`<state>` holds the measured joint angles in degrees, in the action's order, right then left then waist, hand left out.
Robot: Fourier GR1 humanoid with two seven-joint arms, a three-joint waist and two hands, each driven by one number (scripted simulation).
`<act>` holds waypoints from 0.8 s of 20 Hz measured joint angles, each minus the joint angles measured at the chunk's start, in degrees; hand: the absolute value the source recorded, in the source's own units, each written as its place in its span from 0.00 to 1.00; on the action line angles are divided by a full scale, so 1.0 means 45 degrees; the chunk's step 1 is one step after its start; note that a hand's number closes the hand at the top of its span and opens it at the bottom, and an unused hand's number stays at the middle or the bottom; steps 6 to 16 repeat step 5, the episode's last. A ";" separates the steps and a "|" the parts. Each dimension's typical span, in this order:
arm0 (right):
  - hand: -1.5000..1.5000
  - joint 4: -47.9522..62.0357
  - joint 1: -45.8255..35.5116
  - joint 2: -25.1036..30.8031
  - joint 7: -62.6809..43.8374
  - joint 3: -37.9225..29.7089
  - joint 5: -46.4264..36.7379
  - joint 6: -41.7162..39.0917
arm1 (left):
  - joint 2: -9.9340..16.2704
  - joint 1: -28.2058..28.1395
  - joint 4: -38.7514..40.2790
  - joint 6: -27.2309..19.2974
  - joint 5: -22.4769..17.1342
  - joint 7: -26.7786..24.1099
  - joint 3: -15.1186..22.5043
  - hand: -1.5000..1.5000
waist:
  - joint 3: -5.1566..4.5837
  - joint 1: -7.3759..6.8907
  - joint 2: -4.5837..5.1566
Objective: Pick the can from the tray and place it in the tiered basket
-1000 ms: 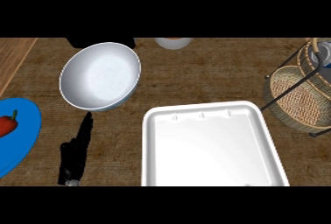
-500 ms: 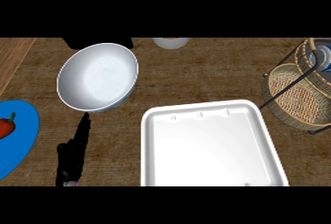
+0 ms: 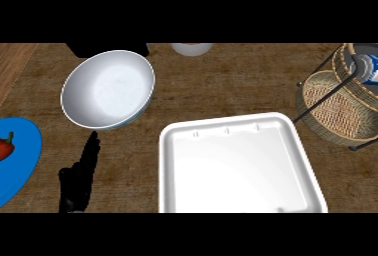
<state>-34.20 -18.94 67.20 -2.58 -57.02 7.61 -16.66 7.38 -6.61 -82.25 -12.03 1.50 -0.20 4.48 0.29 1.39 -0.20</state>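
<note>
Risk is being judged small in the head view: the can (image 3: 369, 70) is lying in the upper tier of the tiered basket (image 3: 336, 107) at the right edge, partly cut off, and could only be tipped by a knock, while the white tray (image 3: 240, 170) is left bare. Only the left hand (image 3: 80, 177) is being shown, lower left, fingers straight and released, holding nothing; the right hand is out of view. No lettering is being made out on the can's blue-and-white wrap.

The can (image 3: 369, 70) is cut off by the right edge. So is the basket (image 3: 339, 107). The tray (image 3: 240, 170) runs off the bottom.
</note>
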 measured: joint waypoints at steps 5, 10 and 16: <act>0.00 0.1994 0.1797 0.1296 0.1383 -0.1149 0.0431 -0.2182 | -0.0100 -0.0116 -0.0112 -0.0055 0.0050 -0.0008 0.0055 0.50 | 0.0029 0.0104 -0.0016; 0.00 0.1994 0.1797 0.1296 0.1383 -0.1149 0.0431 -0.2182 | -0.0100 -0.0116 -0.0112 -0.0055 0.0050 -0.0008 0.0055 0.50 | 0.0029 0.0104 -0.0016; 0.00 0.1994 0.1797 0.1296 0.1383 -0.1149 0.0431 -0.2182 | -0.0100 -0.0116 -0.0112 -0.0055 0.0050 -0.0008 0.0055 0.50 | 0.0029 0.0104 -0.0016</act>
